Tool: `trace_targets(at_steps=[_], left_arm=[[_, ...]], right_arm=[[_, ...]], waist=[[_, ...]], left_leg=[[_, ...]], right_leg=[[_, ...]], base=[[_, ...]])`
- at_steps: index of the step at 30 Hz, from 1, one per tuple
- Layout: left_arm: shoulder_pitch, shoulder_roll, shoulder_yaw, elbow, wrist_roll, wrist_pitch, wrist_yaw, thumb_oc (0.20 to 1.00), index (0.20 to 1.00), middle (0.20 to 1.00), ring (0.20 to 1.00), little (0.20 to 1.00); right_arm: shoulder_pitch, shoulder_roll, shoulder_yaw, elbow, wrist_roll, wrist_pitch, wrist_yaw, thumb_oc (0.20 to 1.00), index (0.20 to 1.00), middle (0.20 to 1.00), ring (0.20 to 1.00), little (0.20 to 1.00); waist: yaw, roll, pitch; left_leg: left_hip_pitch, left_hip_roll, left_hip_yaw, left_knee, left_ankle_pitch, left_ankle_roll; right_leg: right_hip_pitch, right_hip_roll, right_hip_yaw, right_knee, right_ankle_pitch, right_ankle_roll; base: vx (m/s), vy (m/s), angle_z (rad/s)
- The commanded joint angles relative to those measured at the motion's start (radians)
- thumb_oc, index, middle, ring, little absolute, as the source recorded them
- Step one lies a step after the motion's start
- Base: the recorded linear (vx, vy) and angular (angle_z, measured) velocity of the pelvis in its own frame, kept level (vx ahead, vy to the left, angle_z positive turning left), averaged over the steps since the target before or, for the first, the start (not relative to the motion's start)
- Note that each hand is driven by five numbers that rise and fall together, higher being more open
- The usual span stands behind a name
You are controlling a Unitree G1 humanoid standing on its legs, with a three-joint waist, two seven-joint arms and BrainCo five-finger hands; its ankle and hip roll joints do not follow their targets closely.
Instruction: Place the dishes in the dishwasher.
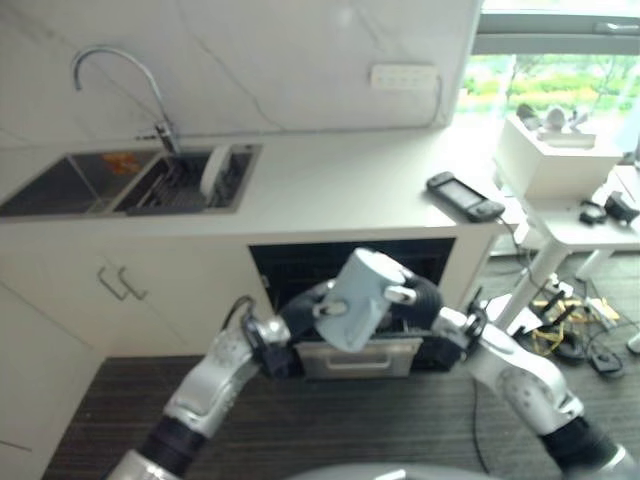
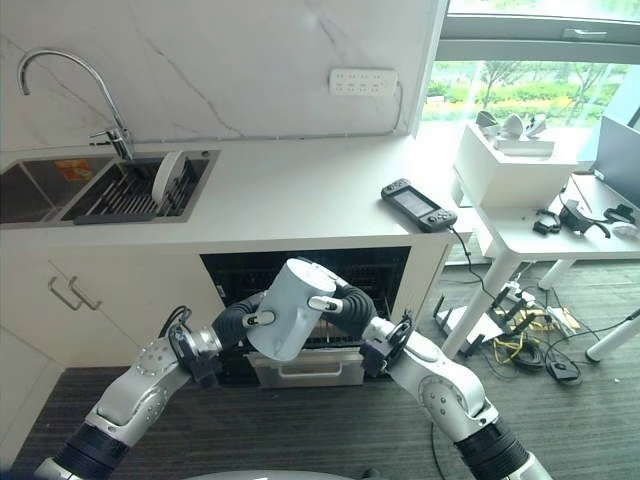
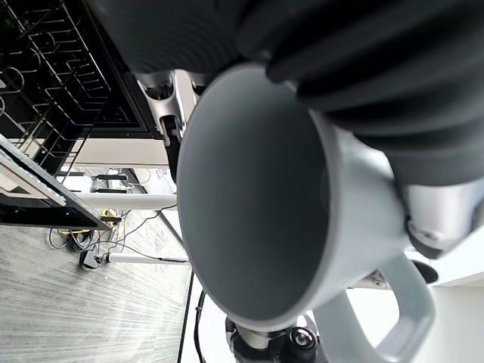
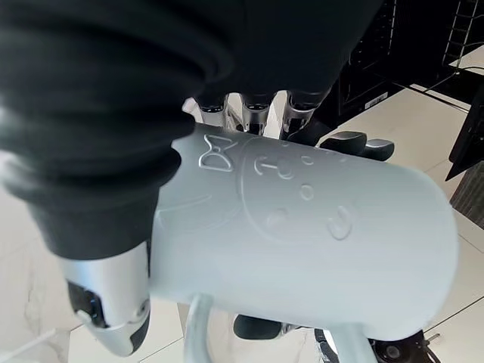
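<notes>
A pale grey mug (image 1: pixel 358 300) with a handle hangs tilted in the air in front of the open dishwasher (image 1: pixel 300 265), base up and away from me. My left hand (image 1: pixel 303 318) grips it from the left, and my right hand (image 1: pixel 422 296) is open around it from the right. In the left wrist view I look into the mug (image 3: pixel 257 204), whose mouth is empty, with its handle (image 3: pixel 393 318) to one side. The right wrist view shows the embossed side of the mug (image 4: pixel 302 219) with fingers (image 4: pixel 257 106) curled behind it. A white plate (image 1: pixel 212 170) stands on edge in the sink rack.
The dishwasher's black wire rack (image 3: pixel 53 83) sits behind a pale pulled-out front panel (image 1: pixel 360 358). The sink (image 1: pixel 60 185) and tap (image 1: pixel 120 75) are at the counter's left. A handheld console (image 1: pixel 465 196) lies on the counter's right. A white table (image 1: pixel 580 225) and floor cables (image 1: pixel 575 335) are to the right.
</notes>
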Motion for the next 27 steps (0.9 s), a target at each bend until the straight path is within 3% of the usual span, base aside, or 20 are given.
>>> trace_targets(at_steps=[1, 13, 14, 15, 16, 20, 23, 27], left_arm=[[-0.116, 0.013, -0.035, -0.017, 0.017, -0.070, 0.010, 0.200, 0.200, 0.200, 0.200, 0.200], [-0.133, -0.002, -0.063, -0.025, -0.010, -0.048, -0.008, 0.200, 0.200, 0.200, 0.200, 0.200], [-0.134, -0.004, -0.065, -0.025, -0.014, -0.045, -0.009, 0.200, 0.200, 0.200, 0.200, 0.200], [-0.134, -0.005, -0.066, -0.024, -0.025, -0.043, -0.011, 0.200, 0.200, 0.200, 0.200, 0.200], [-0.134, -0.012, -0.067, -0.026, -0.042, -0.031, -0.015, 0.200, 0.200, 0.200, 0.200, 0.200], [-0.135, -0.015, -0.068, -0.047, -0.044, -0.001, -0.017, 0.200, 0.200, 0.200, 0.200, 0.200], [-0.139, -0.016, -0.039, -0.098, -0.081, 0.076, -0.006, 0.200, 0.200, 0.200, 0.200, 0.200], [-0.134, -0.017, -0.034, -0.115, -0.086, 0.101, -0.005, 0.200, 0.200, 0.200, 0.200, 0.200]], right_arm=[[-0.089, 0.053, 0.048, -0.084, 0.005, -0.003, 0.078, 1.000, 1.000, 1.000, 1.000, 1.000], [-0.122, 0.097, 0.087, -0.057, 0.090, -0.010, 0.053, 1.000, 1.000, 1.000, 1.000, 1.000], [-0.127, 0.101, 0.092, -0.053, 0.088, -0.011, 0.057, 0.733, 0.733, 0.733, 0.733, 0.733], [-0.129, 0.102, 0.098, -0.056, 0.096, -0.005, 0.068, 0.573, 0.573, 0.573, 0.573, 0.573], [-0.132, 0.106, 0.105, -0.059, 0.113, 0.000, 0.076, 0.200, 0.200, 0.200, 0.200, 0.200], [-0.164, 0.123, 0.120, -0.060, 0.118, -0.027, 0.051, 0.200, 0.200, 0.200, 0.200, 0.200], [-0.184, 0.137, 0.116, -0.075, 0.082, -0.052, 0.050, 0.200, 0.200, 0.200, 0.200, 0.200], [-0.188, 0.138, 0.132, -0.082, 0.089, -0.058, 0.060, 0.200, 0.200, 0.200, 0.200, 0.200]], waist=[[0.021, -0.033, 0.012], [0.030, -0.035, 0.011], [0.031, -0.035, 0.010], [0.031, -0.035, 0.009], [0.033, -0.036, 0.009], [0.039, -0.035, 0.008], [0.044, -0.031, 0.009], [0.048, -0.028, 0.011]], left_leg=[[0.004, 0.015, -0.010, 0.012, -0.025, 0.021], [0.003, 0.012, -0.012, 0.012, -0.024, 0.022], [0.003, 0.012, -0.012, 0.012, -0.024, 0.022], [0.003, 0.012, -0.011, 0.012, -0.024, 0.022], [0.002, 0.012, -0.011, 0.012, -0.023, 0.022], [0.004, 0.012, -0.011, 0.012, -0.023, 0.023], [0.005, 0.012, -0.011, 0.012, -0.022, 0.024], [0.006, 0.012, -0.011, 0.012, -0.022, 0.025]], right_leg=[[0.022, -0.072, -0.086, 0.007, -0.007, 0.047], [0.021, -0.075, -0.094, 0.007, -0.003, 0.049], [0.021, -0.075, -0.094, 0.007, -0.003, 0.050], [0.020, -0.076, -0.094, 0.007, -0.004, 0.050], [0.020, -0.077, -0.095, 0.007, -0.003, 0.050], [0.021, -0.078, -0.098, 0.007, -0.003, 0.049], [0.020, -0.080, -0.098, 0.007, -0.002, 0.049], [0.022, -0.082, -0.100, 0.007, -0.003, 0.049]], base=[[0.00, 0.000, 0.00], [0.00, 0.000, 0.00], [0.00, 0.000, 0.00], [0.00, 0.000, 0.00], [0.00, 0.000, 0.00], [0.00, 0.000, 0.00], [0.00, 0.000, 0.00], [0.00, 0.000, 0.00]])
